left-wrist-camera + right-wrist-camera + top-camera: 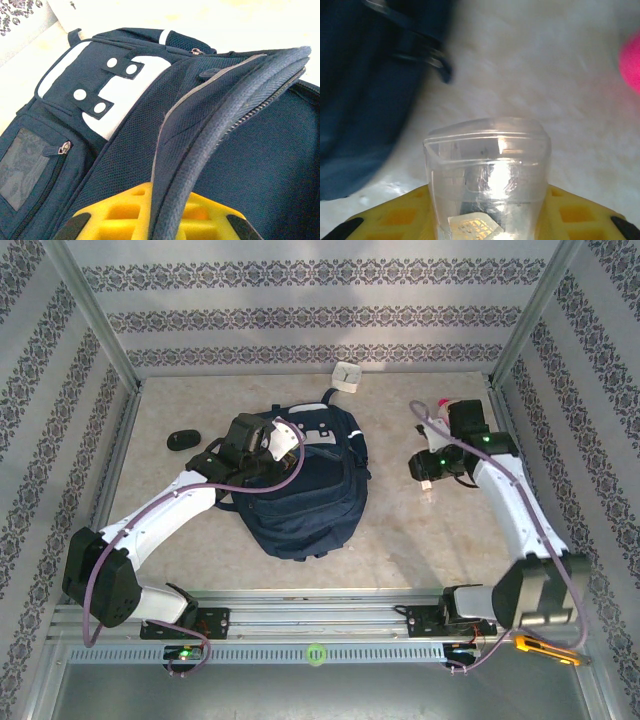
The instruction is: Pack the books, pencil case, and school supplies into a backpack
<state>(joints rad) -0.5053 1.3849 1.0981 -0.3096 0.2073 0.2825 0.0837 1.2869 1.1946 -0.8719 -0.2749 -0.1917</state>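
The navy backpack point(310, 500) lies in the middle of the table, its white patches point(120, 95) near the top. My left gripper point(268, 460) is shut on the zipper rim point(200, 165) of the open main compartment and holds it lifted; the yellow jaws point(172, 222) pinch the fabric edge. To the right of the backpack, my right gripper point(428, 480) is shut on a small clear plastic box point(487, 170) and holds it just above the table. The pale boxy clock sits at the back, beyond the backpack. The books are out of view.
A black oval object point(183, 440) lies left of the backpack. A pink plush toy point(447, 403) point(632, 60) sits behind the right arm. The backpack's dark side point(360, 100) is close on the left of the right gripper. Patterned walls enclose the table.
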